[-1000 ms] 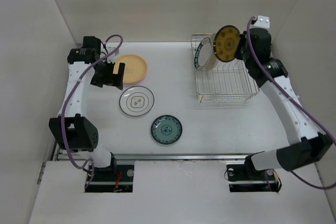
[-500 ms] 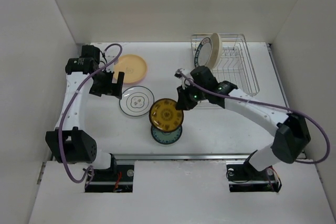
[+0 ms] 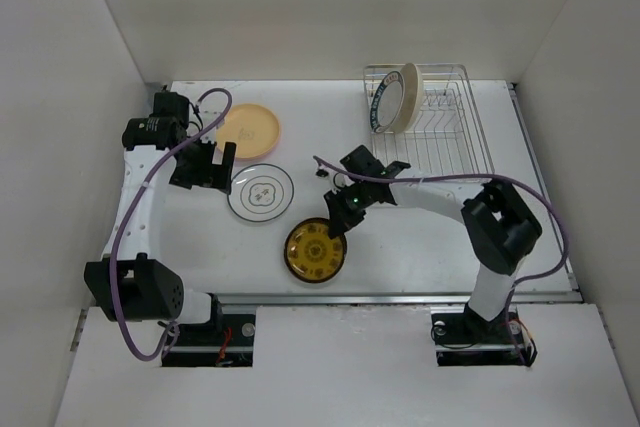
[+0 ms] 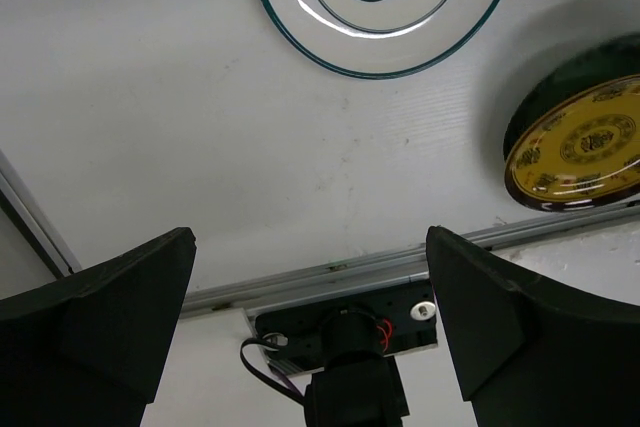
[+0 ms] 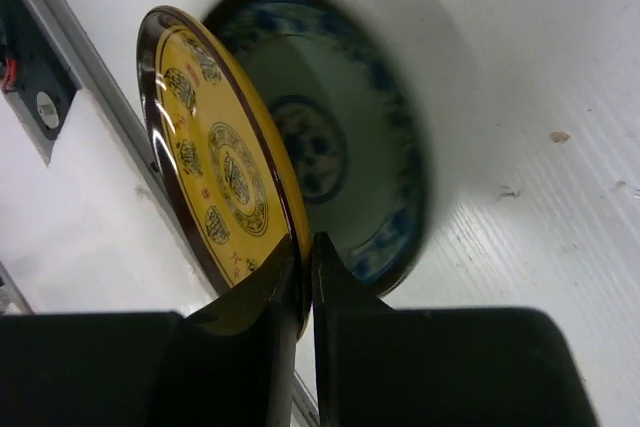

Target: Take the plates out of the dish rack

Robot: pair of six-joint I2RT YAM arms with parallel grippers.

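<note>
Your right end effector point(image 5: 305, 277) is closed down to a thin pinch on the rim of the mustard patterned plate point(image 5: 215, 177), one finger on each face. In the right wrist view that plate hangs tilted, its held edge raised over the teal-blue patterned plate point(image 5: 340, 147), which lies flat on the worktop point(image 3: 420, 237) near the front edge. Whether the far edge of the mustard plate already touches the teal-blue one, you cannot tell from these views.

You appear to be in the set-down step, stacking this plate on the one beneath. The next move calls for lowering the pinched rim until the plate lies flat and centred. Then open the fingers just enough to free the rim and draw back low and sideways, so you do not drag the stack.

Your left end effector point(image 3: 205, 167) stands wide open and holds nothing. It hovers just beside the white plate with the dark ring point(image 3: 261, 193), with the pale yellow plate point(image 3: 248, 129) behind it.

Farther out, the dish rack point(image 3: 470, 137) sits at the back right, well apart from the stack. A white plate with a teal rim point(image 3: 383, 104) and a cream plate point(image 3: 405, 95) stand on edge in its left end, so two more trips look necessary.
</note>
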